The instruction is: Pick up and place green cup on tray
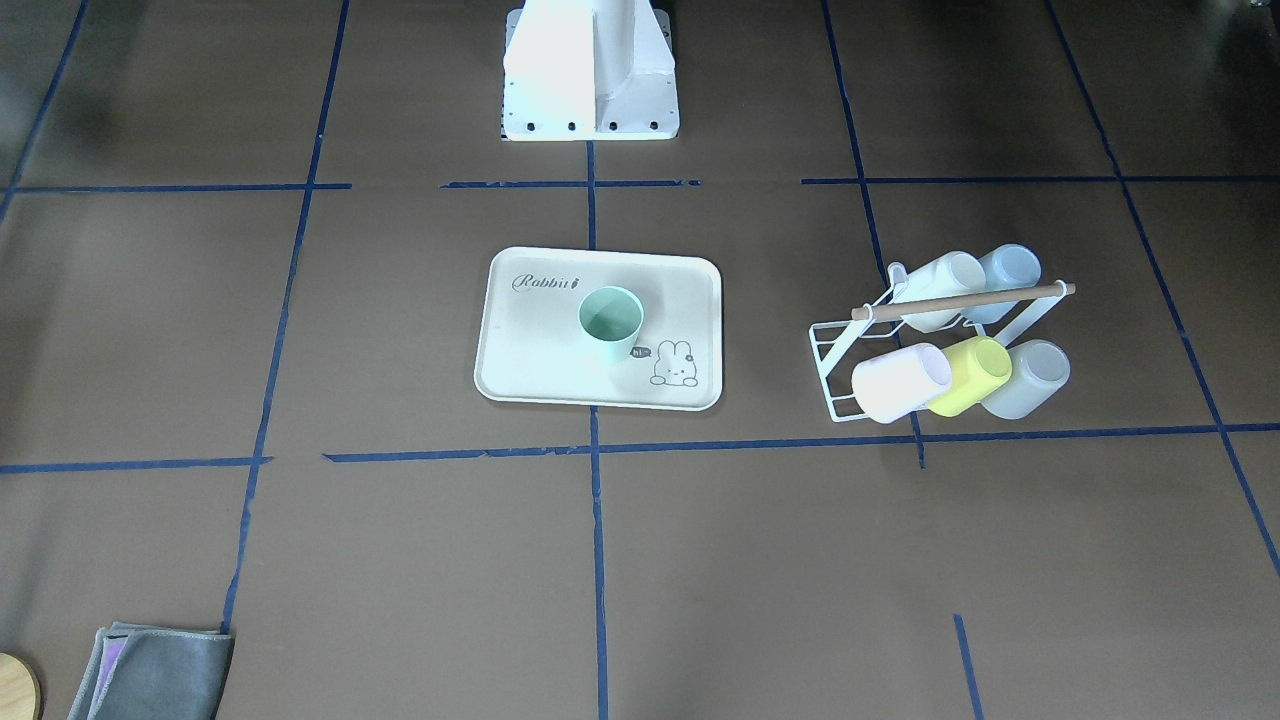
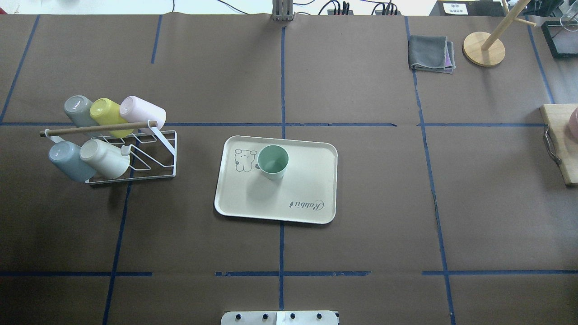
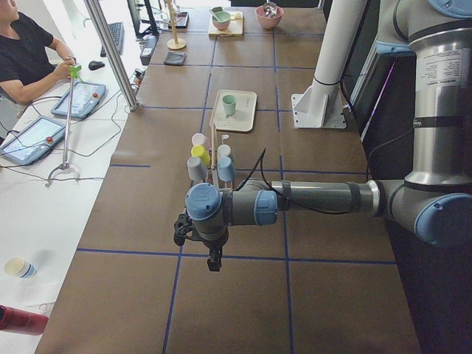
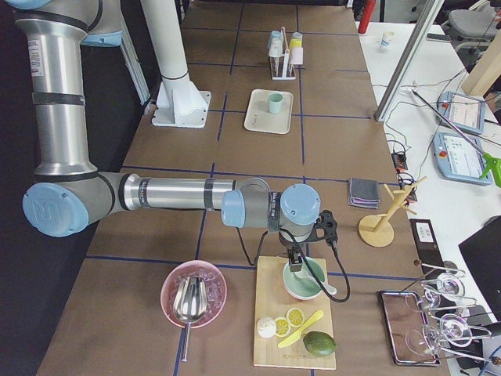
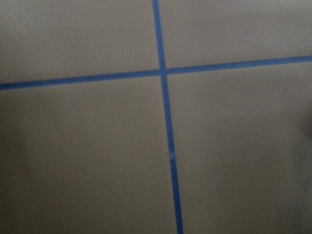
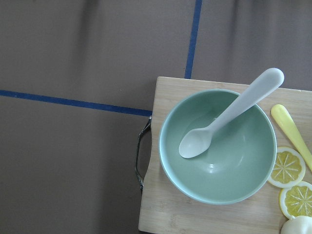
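The pale mint-green cup stands upright on the cream "Rabbit" tray at the table's middle. It also shows in the overhead view, next to the bunny drawing on the tray. No gripper touches it. My left gripper shows only in the exterior left view, hanging over bare table far from the tray; I cannot tell if it is open or shut. My right gripper shows only in the exterior right view, above a green bowl far from the cup; its state is also unclear.
A white wire rack holds several cups, among them a yellow-green cup. A grey cloth and a wooden stand sit far right. A wooden board carries a green bowl with a spoon. A pink bowl is beside it.
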You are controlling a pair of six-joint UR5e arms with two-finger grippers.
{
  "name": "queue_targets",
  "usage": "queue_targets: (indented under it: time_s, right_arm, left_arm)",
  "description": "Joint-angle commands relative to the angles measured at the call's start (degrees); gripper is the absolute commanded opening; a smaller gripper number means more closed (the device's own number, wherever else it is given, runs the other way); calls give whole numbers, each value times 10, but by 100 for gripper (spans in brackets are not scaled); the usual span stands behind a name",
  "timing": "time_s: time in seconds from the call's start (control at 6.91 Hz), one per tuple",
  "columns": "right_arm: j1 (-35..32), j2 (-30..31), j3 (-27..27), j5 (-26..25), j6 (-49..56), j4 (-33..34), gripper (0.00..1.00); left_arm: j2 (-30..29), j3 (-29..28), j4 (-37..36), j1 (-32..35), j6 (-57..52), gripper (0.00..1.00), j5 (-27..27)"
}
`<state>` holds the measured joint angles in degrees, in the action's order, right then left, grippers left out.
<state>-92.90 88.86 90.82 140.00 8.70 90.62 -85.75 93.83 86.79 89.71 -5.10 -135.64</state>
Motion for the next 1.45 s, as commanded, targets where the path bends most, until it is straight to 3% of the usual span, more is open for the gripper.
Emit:
queue_targets:
  time_s: [0.0,1.3]
  right_arm:
    - [0,4,1,1,0,1,100]
    - [-32,23,1,-3,-15,2,100]
  left_arm:
    - [-16,-21,0,-1,-1,100,-4]
    - [-17,-16,4,0,0,100,-4]
